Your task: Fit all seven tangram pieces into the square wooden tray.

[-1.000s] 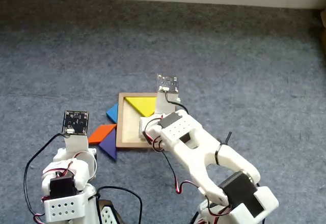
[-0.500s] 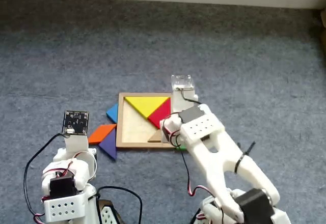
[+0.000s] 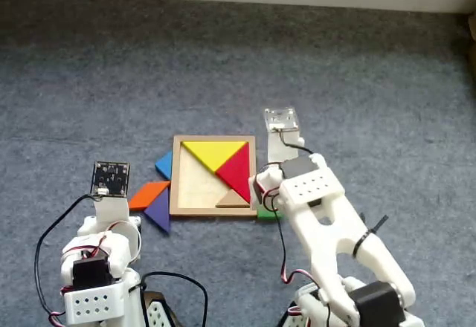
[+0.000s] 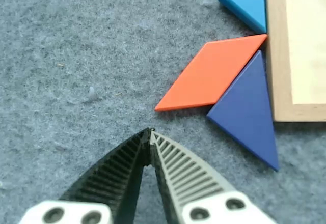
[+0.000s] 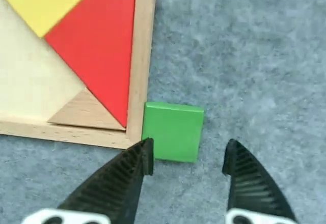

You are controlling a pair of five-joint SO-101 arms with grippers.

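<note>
While looking down from above, note green square (image 3: 265,213) just outside the lower-right corner of square wooden tray (image 3: 175,186), mid-frame and partly filled. At left wrist, see left gripper (image 4: 149,135) clenched on nothing near orange parallelogram (image 4: 214,71). At right wrist, centre right gripper (image 5: 189,145), jaws spread, over that flat, painted square touching the tray rim, then descend straight and pinch its free sides.

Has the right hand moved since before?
Yes. In the high view the right hand went rightward, from the middle of the wooden tray to past its right edge, by the green square.
</note>
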